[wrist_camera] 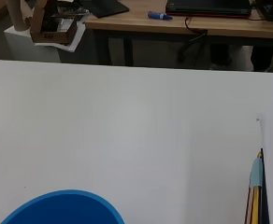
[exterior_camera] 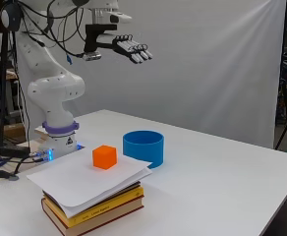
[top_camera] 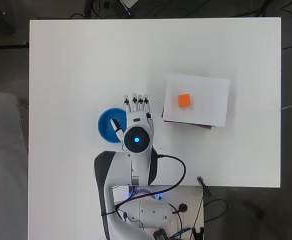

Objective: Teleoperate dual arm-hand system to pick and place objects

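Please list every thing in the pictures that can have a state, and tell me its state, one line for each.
hand: open, fingers straight, raised high above the table, holding nothing.
orange cube: resting on the white paper, not held.
white paper: lying flat on top of the books.
books: closed, stacked on the table.
blue bowl: upright on the table, seems empty.

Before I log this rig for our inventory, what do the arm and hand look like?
A white Franka arm with rounded segments, a purple band above its base and black cables along it. The hand is black and white, its fingers white with black tips.
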{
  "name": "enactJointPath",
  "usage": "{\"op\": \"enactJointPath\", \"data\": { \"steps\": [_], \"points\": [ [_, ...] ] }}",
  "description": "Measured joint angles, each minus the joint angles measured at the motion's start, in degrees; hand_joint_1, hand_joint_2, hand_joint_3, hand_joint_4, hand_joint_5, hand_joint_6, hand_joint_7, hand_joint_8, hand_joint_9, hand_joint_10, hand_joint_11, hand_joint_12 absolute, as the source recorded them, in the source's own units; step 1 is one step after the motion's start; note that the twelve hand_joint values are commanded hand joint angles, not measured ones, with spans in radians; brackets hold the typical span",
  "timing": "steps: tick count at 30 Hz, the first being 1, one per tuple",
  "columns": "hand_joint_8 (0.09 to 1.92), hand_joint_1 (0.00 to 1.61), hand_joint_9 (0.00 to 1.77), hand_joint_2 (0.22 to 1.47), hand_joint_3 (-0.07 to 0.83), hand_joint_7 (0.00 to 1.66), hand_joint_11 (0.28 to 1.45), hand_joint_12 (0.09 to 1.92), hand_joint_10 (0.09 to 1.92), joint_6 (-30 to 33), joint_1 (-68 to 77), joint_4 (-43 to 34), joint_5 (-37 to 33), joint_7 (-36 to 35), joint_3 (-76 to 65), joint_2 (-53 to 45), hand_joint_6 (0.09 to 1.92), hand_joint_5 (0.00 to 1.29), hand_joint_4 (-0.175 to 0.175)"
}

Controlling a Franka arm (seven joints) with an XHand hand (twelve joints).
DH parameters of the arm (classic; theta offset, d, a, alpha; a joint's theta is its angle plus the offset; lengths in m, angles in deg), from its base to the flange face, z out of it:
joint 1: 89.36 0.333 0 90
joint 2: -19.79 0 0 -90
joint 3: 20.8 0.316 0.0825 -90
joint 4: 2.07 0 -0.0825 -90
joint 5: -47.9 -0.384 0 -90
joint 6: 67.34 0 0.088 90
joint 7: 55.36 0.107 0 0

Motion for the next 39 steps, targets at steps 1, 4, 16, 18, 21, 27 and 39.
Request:
{"op": "enactJointPath", "data": {
  "steps": [1, 4, 16, 18, 21, 27, 39],
  "points": [
    [0.09, 0.03, 0.45, 1.10, -0.010, 0.33, 0.45, 0.09, 0.09, 0.3, 0.0, -0.6, 0.4, -1.1, -1.1, -1.1, 0.09, 0.31, 0.077],
    [0.09, 0.02, 0.46, 1.10, -0.010, 0.33, 0.46, 0.09, 0.09, 1.0, -0.1, -2.5, 1.5, -4.1, -4.8, -4.7, 0.09, 0.31, 0.080],
    [0.09, 0.15, 0.49, 1.10, 0.000, 0.35, 0.47, 0.09, 0.09, 2.7, -0.1, -7.1, -2.8, -6.4, -11.8, -14.2, 0.09, 0.28, 0.042],
    [0.09, 0.16, 0.50, 1.10, -0.001, 0.36, 0.47, 0.09, 0.09, 3.6, -0.1, -7.4, -3.8, -6.8, -13.4, -16.3, 0.09, 0.28, 0.041],
    [0.09, 0.18, 0.49, 1.10, -0.002, 0.35, 0.46, 0.09, 0.09, 5.1, -0.2, -7.5, -4.3, -7.2, -15.1, -17.4, 0.09, 0.28, 0.043],
    [0.09, 0.17, 0.45, 1.09, -0.003, 0.33, 0.45, 0.09, 0.09, 12.8, -0.6, -3.9, -3.6, -7.0, -16.9, -18.9, 0.09, 0.29, 0.064],
    [0.09, 0.11, 0.49, 1.08, -0.003, 0.39, 0.46, 0.09, 0.09, 22.2, -1.0, -0.5, -2.9, -10.1, -20.8, -22.9, 0.09, 0.33, 0.087]
  ]
}}
